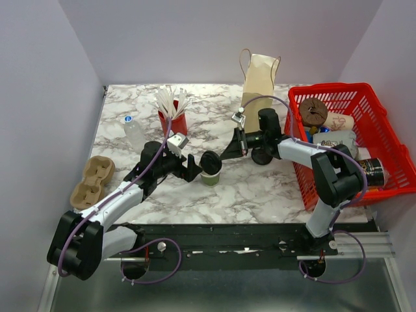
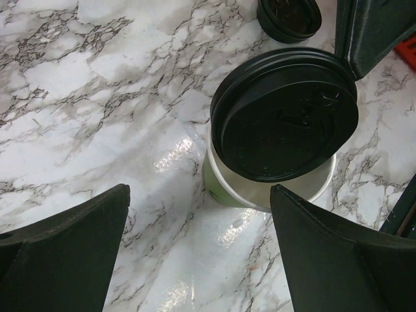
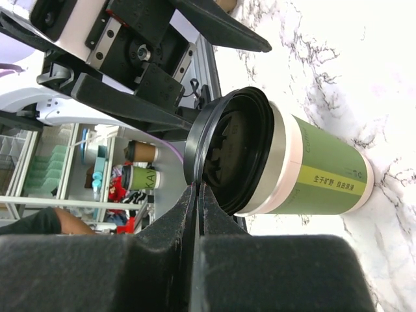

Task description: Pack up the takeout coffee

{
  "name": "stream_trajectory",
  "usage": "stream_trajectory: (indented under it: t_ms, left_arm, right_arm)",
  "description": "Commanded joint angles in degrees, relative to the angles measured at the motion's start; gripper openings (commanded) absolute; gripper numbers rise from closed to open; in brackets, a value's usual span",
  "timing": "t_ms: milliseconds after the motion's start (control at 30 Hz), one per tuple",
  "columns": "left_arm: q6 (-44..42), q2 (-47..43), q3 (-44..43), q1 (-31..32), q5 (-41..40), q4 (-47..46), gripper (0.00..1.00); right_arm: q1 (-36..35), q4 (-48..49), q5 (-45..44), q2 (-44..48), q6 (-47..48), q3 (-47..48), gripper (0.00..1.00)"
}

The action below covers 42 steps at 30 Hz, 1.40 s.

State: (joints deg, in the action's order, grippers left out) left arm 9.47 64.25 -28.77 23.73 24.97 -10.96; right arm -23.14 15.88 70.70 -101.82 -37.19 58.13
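lid (image 2: 286, 117) is sitting tilted on the cup (image 3: 325, 175); right gripper (image 3: 197, 190), nearly closed, is touching its rim, hold unclear; left gripper (image 2: 199, 195) is hovering open beside the cup; level before pressing.

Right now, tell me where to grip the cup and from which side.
Best grip the cup by its green wall below the lid, level from the open left end effector: that side is bare, the lid sits tilted, the right end effector pinches its rim.
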Motion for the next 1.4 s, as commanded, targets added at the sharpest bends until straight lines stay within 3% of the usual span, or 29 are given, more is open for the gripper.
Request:
stream_trajectory:
  t_ms: [0, 333, 533, 1367]
  left_arm:
    - [-0.42, -1.14, 0.47, 0.00, 0.87, -0.99, 0.96]
    - [-0.34, -1.06, 0.91, 0.00, 2.45, -2.31, 0.96]
    - [-0.16, -0.88, 0.74, 0.00, 3.68, -2.93, 0.96]
    - [0.37, 0.09, 0.56, 0.00, 6.14, -4.42, 0.96]
  right_arm:
    - [0.28, -3.13, -1.70, 1.98, 3.08, 1.29, 0.14]
    - [0.28, -7.35, -3.90, 2.68, 6.51, 1.46, 0.30]
    - [0.28, -11.13, -6.09, 2.15, 9.59, 2.25, 0.34]
    - [0.02, -17.81, -9.52, -1.27, 16.62, 4.19, 0.38]
